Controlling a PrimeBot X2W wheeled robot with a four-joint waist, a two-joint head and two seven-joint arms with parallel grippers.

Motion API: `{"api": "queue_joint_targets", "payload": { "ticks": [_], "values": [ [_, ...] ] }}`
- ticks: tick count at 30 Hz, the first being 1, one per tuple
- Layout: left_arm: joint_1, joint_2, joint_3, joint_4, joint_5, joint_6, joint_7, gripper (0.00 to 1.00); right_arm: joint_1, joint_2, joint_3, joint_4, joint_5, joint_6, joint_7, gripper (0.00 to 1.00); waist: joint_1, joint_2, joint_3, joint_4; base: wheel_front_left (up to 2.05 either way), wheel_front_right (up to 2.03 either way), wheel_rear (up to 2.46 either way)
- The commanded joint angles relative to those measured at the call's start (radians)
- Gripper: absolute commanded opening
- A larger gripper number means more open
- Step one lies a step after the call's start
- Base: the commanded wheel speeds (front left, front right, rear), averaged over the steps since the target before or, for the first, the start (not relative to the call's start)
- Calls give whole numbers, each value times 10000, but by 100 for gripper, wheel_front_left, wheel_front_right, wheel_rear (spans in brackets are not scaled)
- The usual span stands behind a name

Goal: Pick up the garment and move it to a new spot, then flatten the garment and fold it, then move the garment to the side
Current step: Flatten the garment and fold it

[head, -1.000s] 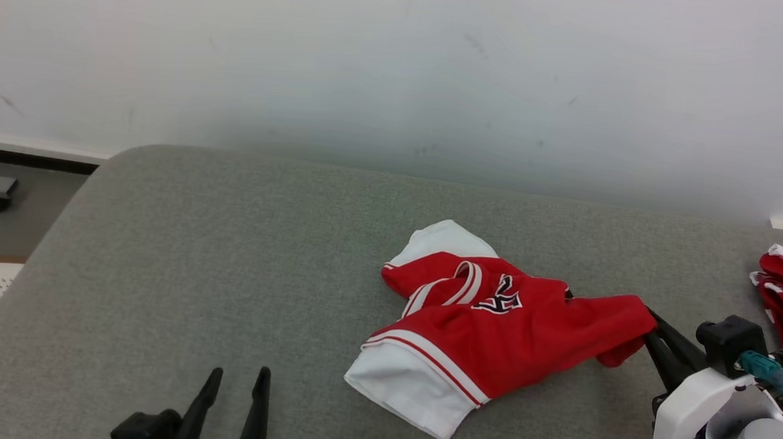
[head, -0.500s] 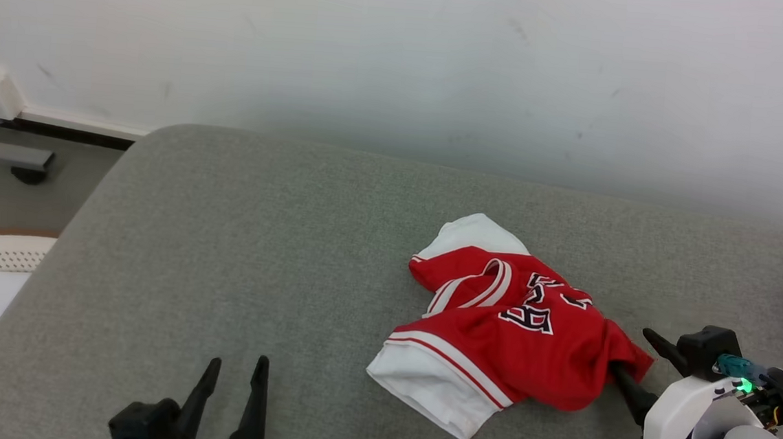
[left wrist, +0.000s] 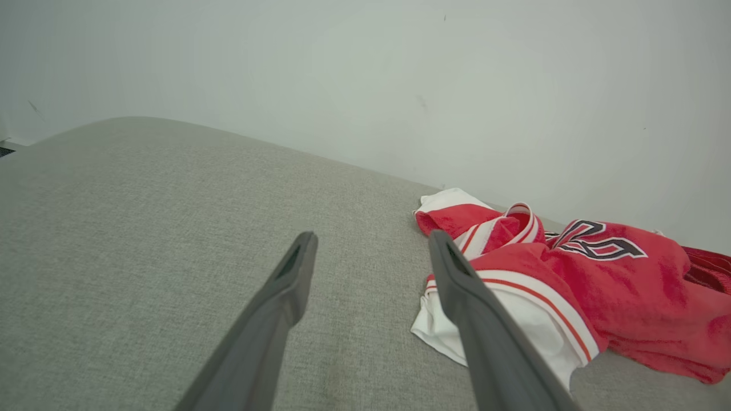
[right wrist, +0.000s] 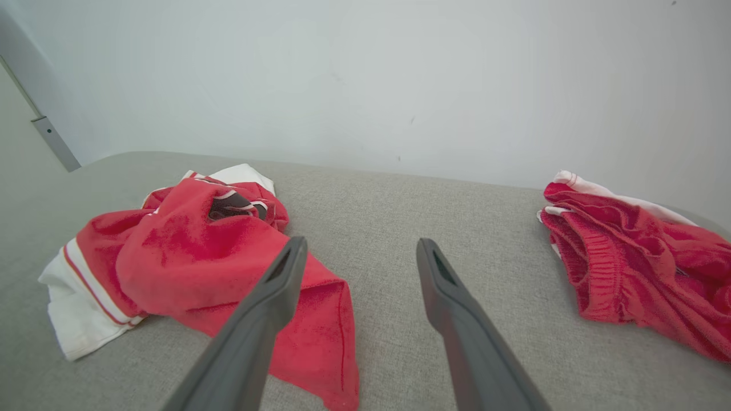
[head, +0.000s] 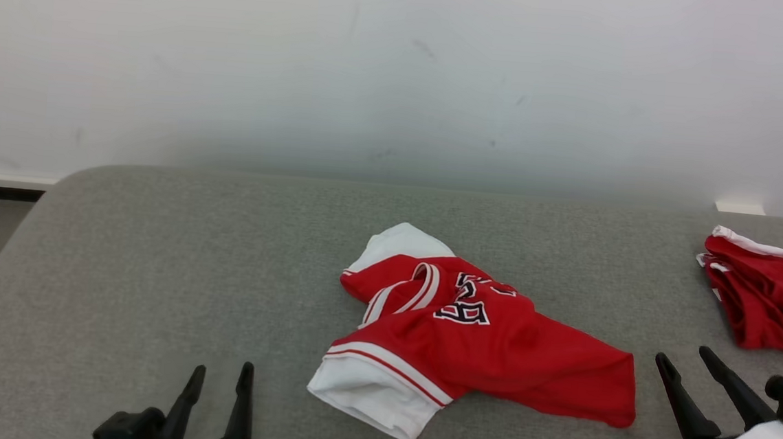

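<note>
The garment [head: 473, 339] is a red jersey with white trim and black lettering, lying crumpled in the middle of the grey padded table [head: 154, 265]. It also shows at right in the left wrist view [left wrist: 571, 274] and at left in the right wrist view [right wrist: 188, 257]. My right gripper [head: 682, 353] stands open just right of the garment's red corner, with nothing between its fingers [right wrist: 268, 302]. My left gripper [head: 221, 371] is open at the lower left, apart from the garment, its fingers [left wrist: 285, 279] over bare table.
A second red and white cloth [head: 768, 301] lies bunched at the table's far right edge, also seen in the right wrist view [right wrist: 634, 257]. A pale wall [head: 401, 75] runs behind the table. The table's left corner is rounded, with floor beyond it.
My right gripper has opened and let go of the garment's right corner, then drawn back to the right. The garment has settled on the table, still crumpled. The camera has shifted.
</note>
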Motion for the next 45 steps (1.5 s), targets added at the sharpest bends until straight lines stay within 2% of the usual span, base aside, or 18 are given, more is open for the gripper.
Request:
{"api": "queue_joint_targets", "payload": {
  "ticks": [1,8,13,18,26,36,39,45],
  "values": [
    [24,37,7,-40,34,-22,-1,100,556,-102,-344,-289,88,-25,-93,100,0,0,21,-260,0,0,0],
    [-23,37,-105,-66,9,-4,-1,100,2606,618,-1676,-1046,-354,-25,-191,100,0,0,89,-422,0,0,0],
    [-22,37,-124,-51,14,-28,-1,100,3243,1281,-2270,-1165,-1077,-25,-181,100,0,0,111,-383,0,0,0],
    [-131,37,-152,35,55,-66,-1,100,2771,1571,-2463,-704,-1622,-25,-36,100,0,0,155,-299,0,0,0],
    [-278,36,-186,89,187,-145,-1,100,1527,1565,-1915,949,-1881,-25,718,100,0,0,494,105,0,0,0],
    [-650,38,-79,48,383,-257,-1,100,333,1953,-1214,2364,-1203,-25,458,100,0,0,1197,529,0,0,0],
    [-727,36,-46,58,434,-288,-1,100,91,1940,-931,2707,-1106,-25,304,0,0,0,1278,592,0,0,0],
    [-526,36,52,145,432,-264,-1,100,-77,1584,-674,2908,-947,-25,-71,0,0,0,1006,434,0,0,0]
  ]
}}
